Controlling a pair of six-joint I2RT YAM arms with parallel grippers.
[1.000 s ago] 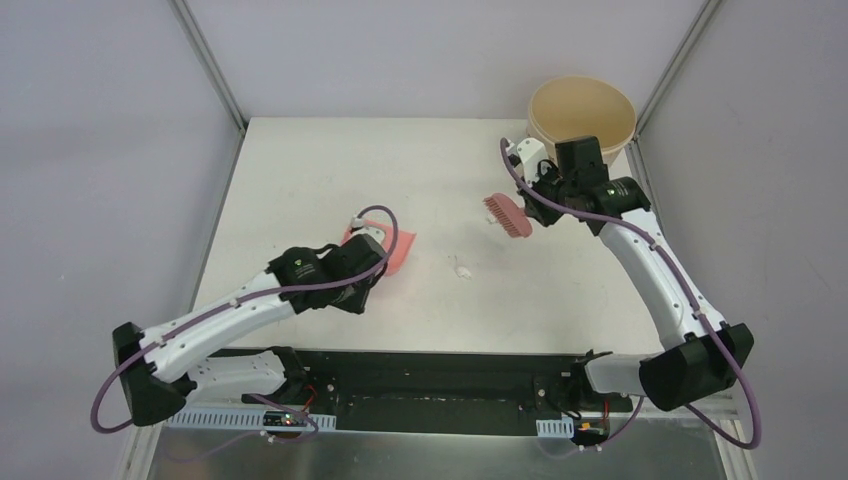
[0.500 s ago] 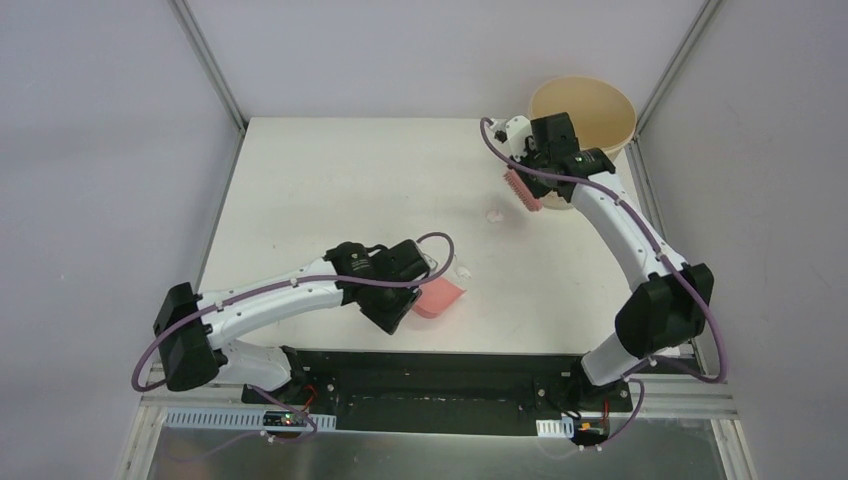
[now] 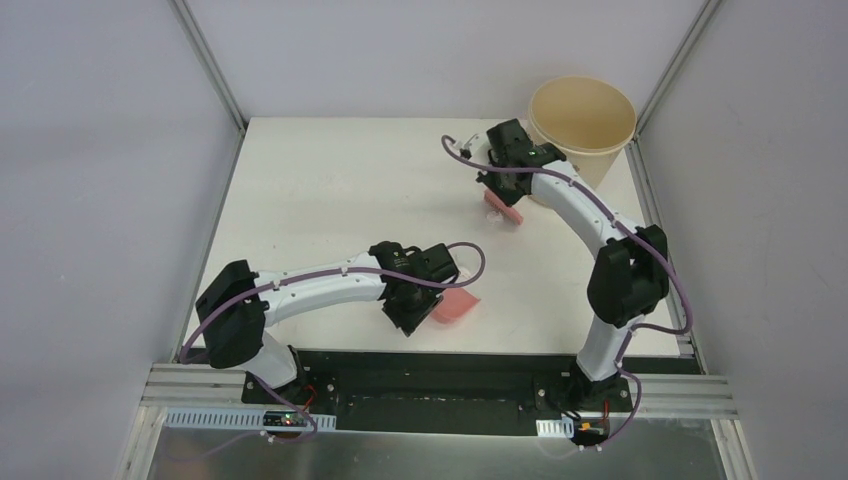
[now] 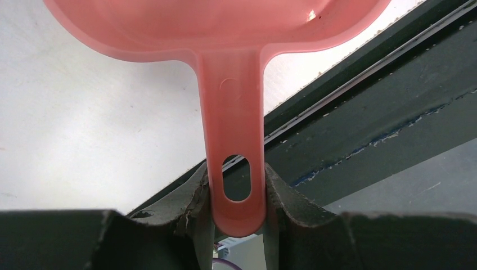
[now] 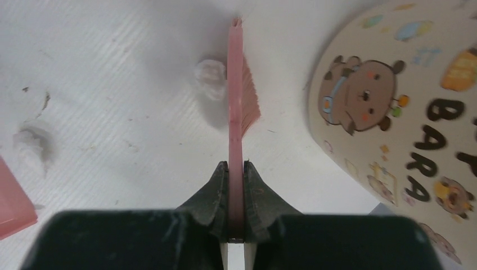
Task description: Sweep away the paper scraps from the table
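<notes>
The left arm (image 3: pixel 320 285) and the right arm (image 3: pixel 585 200) are built alike: slim white link shells joined by bulky black joint housings, each rising from a black base. A thin purple cable (image 3: pixel 481 262) runs along each arm and loops free at the wrist and near the base. Seen up close, the left gripper (image 4: pixel 236 208) and the right gripper (image 5: pixel 235 185) each have a blocky matt black body with two dark, wedge-shaped fingers, rough and scuffed at the edges.
</notes>
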